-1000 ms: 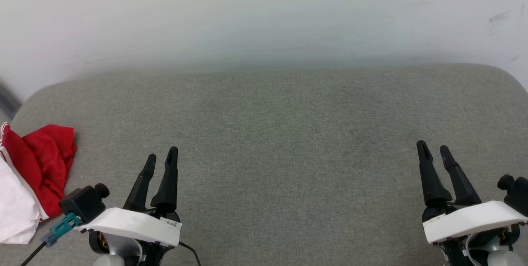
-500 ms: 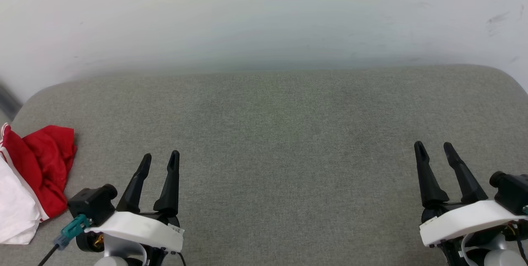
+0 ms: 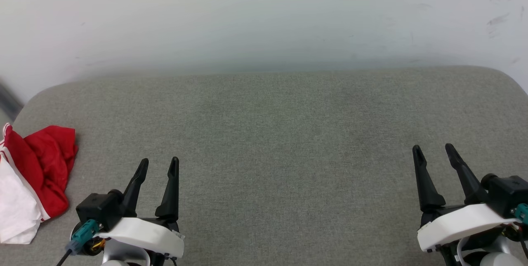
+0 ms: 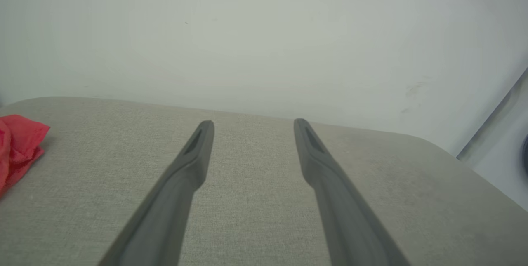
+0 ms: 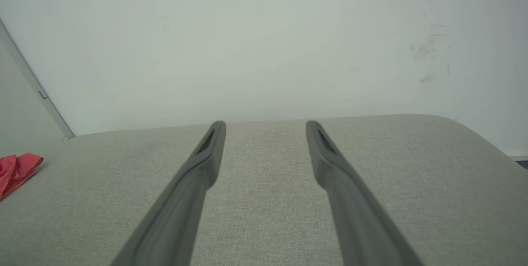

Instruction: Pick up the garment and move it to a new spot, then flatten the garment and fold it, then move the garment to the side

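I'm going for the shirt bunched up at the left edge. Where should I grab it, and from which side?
Pinch the garment on its raised red folds, the part nearest the open left gripper. Come down from above on its right side. It lies crumpled with its left part cut off by the head view's edge, so the near ridge is probably the surest hold.

Each arm's jaws are two long, tapered black fingers (image 3: 171,187) on a white wrist shell (image 3: 140,233), beside a black camera block (image 3: 101,210) with a teal connector (image 3: 84,232).
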